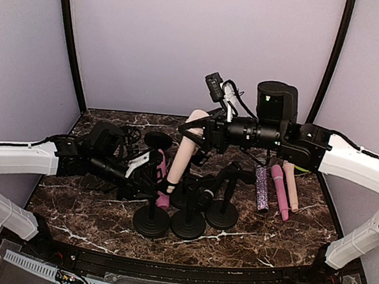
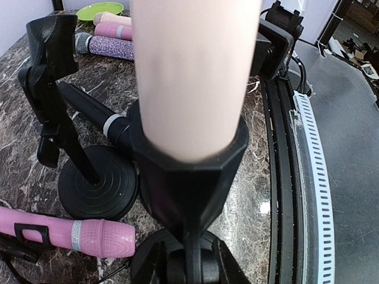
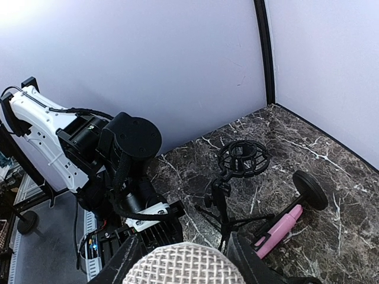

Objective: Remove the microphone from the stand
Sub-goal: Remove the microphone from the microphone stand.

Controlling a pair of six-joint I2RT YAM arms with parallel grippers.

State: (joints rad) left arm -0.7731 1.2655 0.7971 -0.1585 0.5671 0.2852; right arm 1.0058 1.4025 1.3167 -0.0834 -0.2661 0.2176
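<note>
A cream microphone (image 1: 188, 145) leans upright in the black clip (image 2: 189, 171) of a stand (image 1: 150, 223) near the table's middle. In the left wrist view its smooth body (image 2: 189, 71) fills the top, and the clip wraps its lower end. My left gripper (image 2: 192, 260) is shut on the stand's thin pole just under the clip. My right gripper (image 1: 200, 138) reaches in from the right and is shut on the microphone's upper part. The white mesh head (image 3: 183, 266) sits between its fingers (image 3: 121, 266).
A pink microphone (image 1: 163, 176) rests in a neighbouring stand. Two stands (image 1: 188, 224) (image 1: 222, 215) sit close in front, one empty and one holding a black microphone. Three microphones (image 1: 279, 191) lie flat at the right. A shock mount on a tripod (image 3: 243, 158) and a green plate (image 2: 99, 10) are nearby.
</note>
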